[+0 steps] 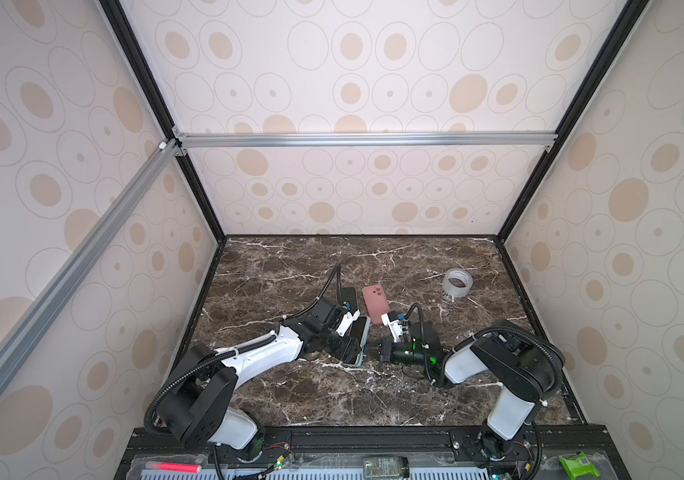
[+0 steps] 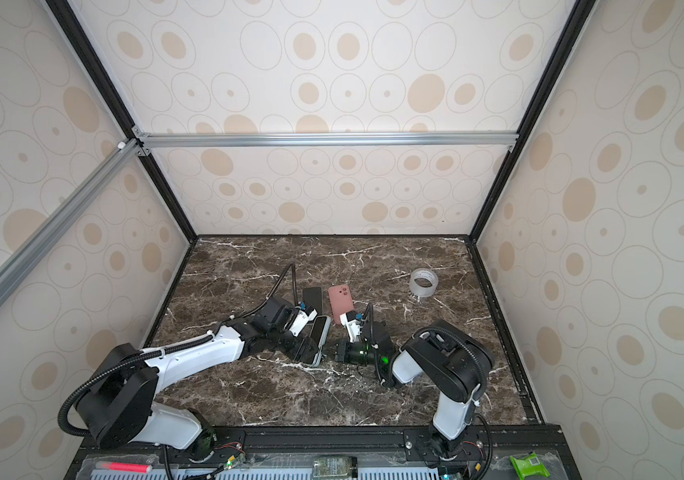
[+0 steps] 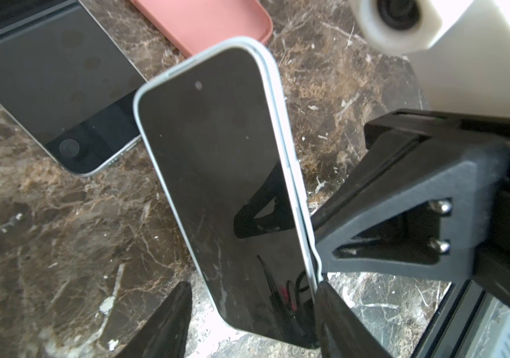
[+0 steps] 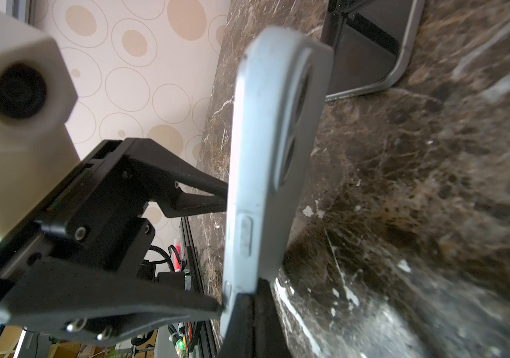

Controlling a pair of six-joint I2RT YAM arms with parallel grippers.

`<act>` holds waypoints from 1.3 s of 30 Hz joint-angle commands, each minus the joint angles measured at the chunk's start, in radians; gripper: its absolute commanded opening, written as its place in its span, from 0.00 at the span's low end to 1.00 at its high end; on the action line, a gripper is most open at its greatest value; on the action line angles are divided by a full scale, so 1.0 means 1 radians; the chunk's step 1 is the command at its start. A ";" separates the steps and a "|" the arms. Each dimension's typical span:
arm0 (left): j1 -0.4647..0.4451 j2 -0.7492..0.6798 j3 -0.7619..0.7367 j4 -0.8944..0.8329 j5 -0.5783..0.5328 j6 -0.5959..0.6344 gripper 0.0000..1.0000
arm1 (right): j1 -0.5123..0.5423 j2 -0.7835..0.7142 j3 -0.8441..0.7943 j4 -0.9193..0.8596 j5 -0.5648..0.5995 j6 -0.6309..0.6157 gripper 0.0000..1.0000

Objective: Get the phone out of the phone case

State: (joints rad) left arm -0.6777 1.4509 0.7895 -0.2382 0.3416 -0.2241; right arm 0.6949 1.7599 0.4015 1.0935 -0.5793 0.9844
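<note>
A dark-screened phone [image 3: 225, 186] sits in a pale grey-blue phone case [image 4: 266, 155], held tilted just above the marble table; in both top views it shows between the arms [image 1: 359, 338] [image 2: 318, 334]. My right gripper [image 4: 242, 305] is shut on the case's long side rim, seen also in the left wrist view [image 3: 317, 241]. My left gripper [image 3: 252, 297] straddles the phone's near end, open: one finger [image 3: 170, 316] stands clear of it and the other finger [image 3: 334, 313] lies against the case edge.
A bare dark phone [image 1: 346, 297] [image 3: 52, 83] lies flat just beyond the left gripper. An empty pink case [image 1: 375, 304] [image 3: 213, 21] lies beside it. A roll of clear tape [image 1: 457, 282] stands at the back right. Walls enclose the table [image 1: 332, 399].
</note>
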 commanded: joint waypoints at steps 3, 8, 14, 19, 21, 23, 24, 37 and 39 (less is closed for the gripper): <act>-0.016 -0.018 -0.013 -0.027 -0.007 -0.001 0.63 | 0.007 0.001 -0.006 0.100 -0.017 0.014 0.00; -0.023 -0.029 -0.049 0.018 0.055 -0.025 0.66 | 0.009 0.005 -0.003 0.101 -0.017 0.013 0.00; -0.041 -0.026 -0.067 0.039 0.055 -0.043 0.68 | 0.009 0.009 -0.003 0.105 -0.017 0.016 0.00; -0.042 -0.013 -0.054 0.004 -0.011 -0.032 0.67 | 0.009 0.011 -0.003 0.106 -0.017 0.017 0.00; -0.042 -0.012 -0.043 -0.018 -0.046 -0.025 0.65 | 0.009 0.010 -0.006 0.107 -0.016 0.014 0.00; -0.042 -0.016 -0.031 -0.043 -0.083 -0.012 0.64 | 0.011 0.010 -0.008 0.106 -0.013 0.015 0.00; -0.042 -0.017 -0.026 -0.050 -0.093 -0.008 0.63 | 0.010 0.010 -0.008 0.106 -0.013 0.014 0.00; -0.043 -0.024 0.014 -0.089 -0.180 0.004 0.57 | 0.010 0.018 -0.009 0.106 -0.015 0.013 0.00; -0.042 -0.023 0.023 -0.089 -0.192 0.006 0.56 | 0.011 0.020 -0.008 0.108 -0.017 0.016 0.00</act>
State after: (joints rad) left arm -0.7219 1.4403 0.7734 -0.2913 0.2447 -0.2420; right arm 0.6956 1.7752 0.3977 1.1187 -0.5583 0.9874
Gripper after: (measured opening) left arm 0.562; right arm 0.042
